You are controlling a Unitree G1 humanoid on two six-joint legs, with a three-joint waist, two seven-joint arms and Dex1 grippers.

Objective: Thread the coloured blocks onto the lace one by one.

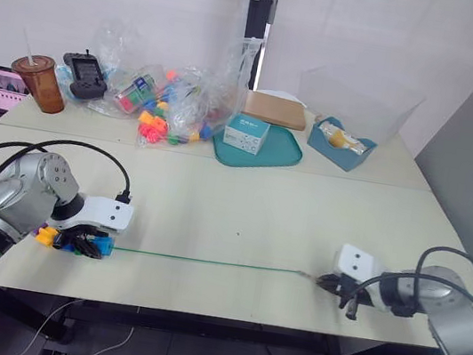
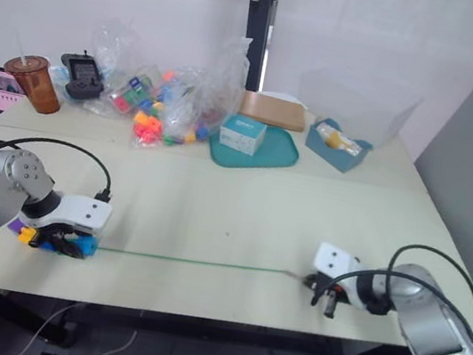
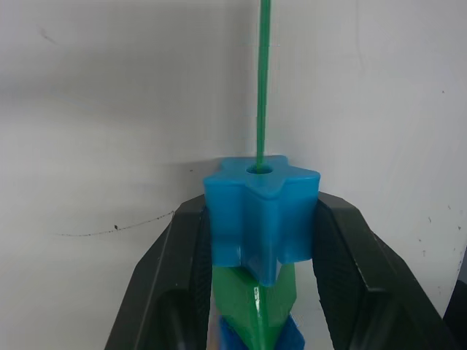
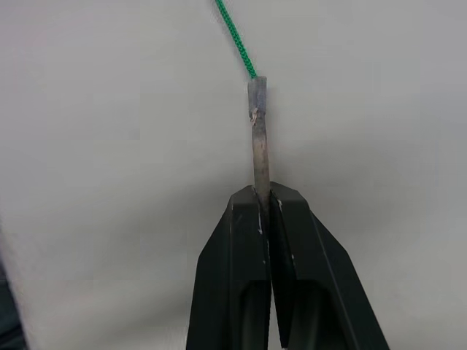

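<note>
Left hand is clamped on a light blue star-shaped plastic block, with a green block stacked behind it, near the desk's left front edge. The thin green lace passes through the light blue block's hole and runs taut across the desk. Right hand is pinched tight on the lace's stiff grey tip. Judgement: keep the cord straight and the pull steady so the blocks seat without snagging. At the back, a teal tray carries a small box; a blue bin holds indistinct items; clear bags hold toy pieces.
</note>
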